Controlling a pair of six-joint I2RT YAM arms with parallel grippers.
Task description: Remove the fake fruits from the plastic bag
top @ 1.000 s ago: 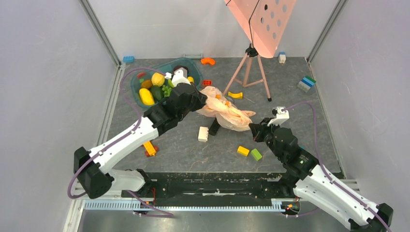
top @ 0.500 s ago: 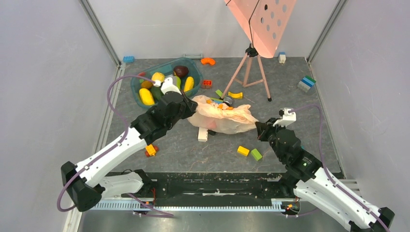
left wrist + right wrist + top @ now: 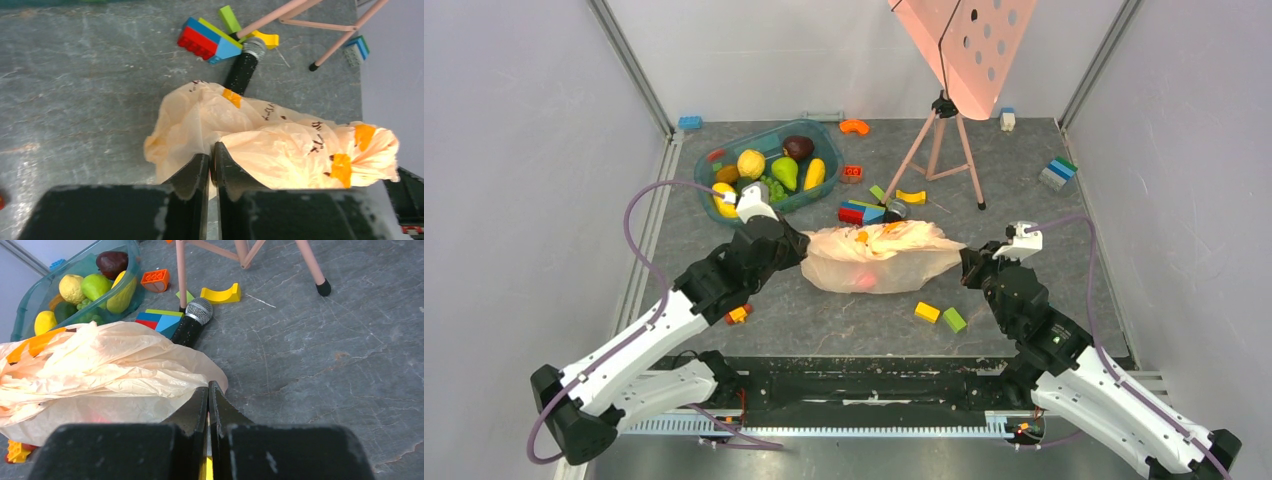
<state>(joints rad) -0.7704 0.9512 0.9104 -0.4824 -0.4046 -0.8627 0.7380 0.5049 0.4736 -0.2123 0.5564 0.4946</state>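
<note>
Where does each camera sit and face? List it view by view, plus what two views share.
Top external: above, behind the bases, looking down at the table; left gripper and right gripper show.
Left wrist: on the left arm, facing right along the plastic bag; own fingers show.
Right wrist: on the right arm, facing left toward the teal tub; own fingers show.
Shared: both wrist views see bag and microphone.

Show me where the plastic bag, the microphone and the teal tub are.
plastic bag (image 3: 879, 262), top view, middle of the sack.
microphone (image 3: 199, 311), right wrist view, silver mesh head.
teal tub (image 3: 827, 138), top view, far right corner wall.
</note>
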